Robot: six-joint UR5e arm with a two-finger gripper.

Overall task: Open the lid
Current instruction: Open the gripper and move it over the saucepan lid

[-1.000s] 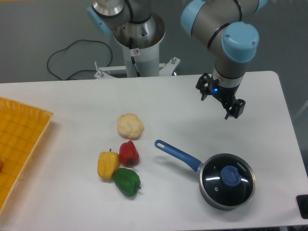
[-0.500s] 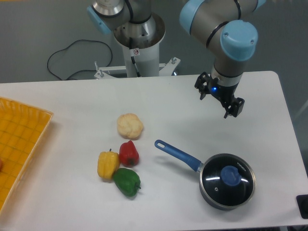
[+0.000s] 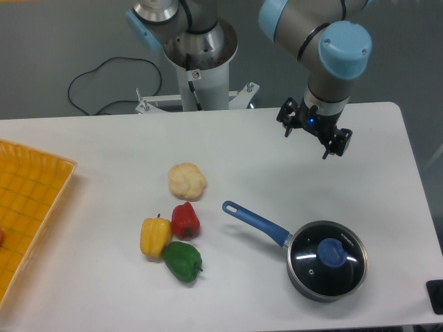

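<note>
The round dark glass lid with a metal rim sits flat on the saucepan at the front right of the table. A blue knob stands at the lid's centre. My gripper hangs in the air well behind the pan, far above the lid and a little to its left. Its two dark fingers are spread apart with nothing between them, so it is open.
The pan's long blue handle points back-left. A cauliflower and red, yellow and green peppers lie left of it. A yellow tray lies at the left edge. A dark object sits at the right edge.
The gripper has shifted a little back. The lid and pan have not moved.
</note>
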